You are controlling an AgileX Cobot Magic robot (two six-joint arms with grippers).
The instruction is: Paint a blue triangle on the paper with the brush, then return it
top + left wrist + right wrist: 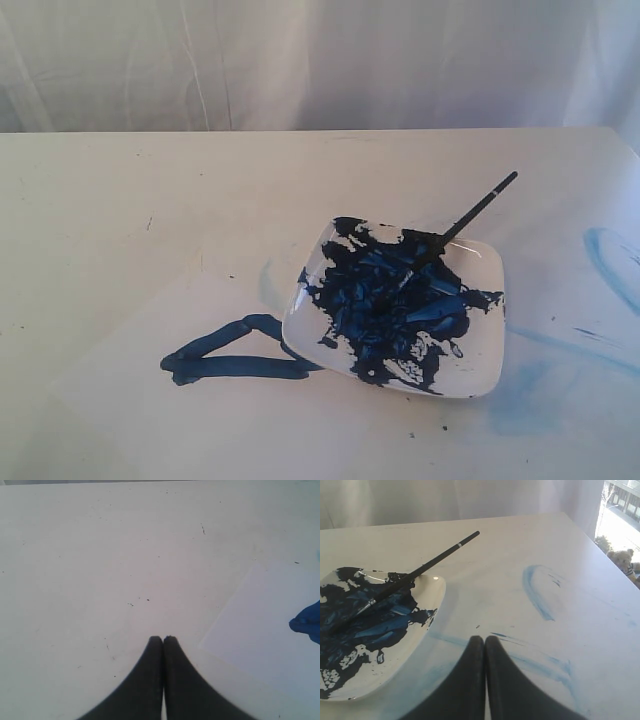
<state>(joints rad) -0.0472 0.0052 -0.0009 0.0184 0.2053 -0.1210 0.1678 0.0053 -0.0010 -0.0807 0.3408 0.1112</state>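
Both grippers, left [163, 639] and right [485, 639], have fingers pressed together, holding nothing, clear of the white dish [470, 372]. The blue triangle [240, 367] lies on the paper [150, 340], meeting the dish's near left edge. The brush [470, 215] rests in the dish, its handle sticking out over the far rim.

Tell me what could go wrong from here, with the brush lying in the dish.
1. The brush leans on the rim of the dish with its handle sticking out past it; a knock could tip it out and spread blue paint.
2. The dish seems to cover one corner of the blue triangle on the paper; sliding the dish could smear the outline, if it is wet.
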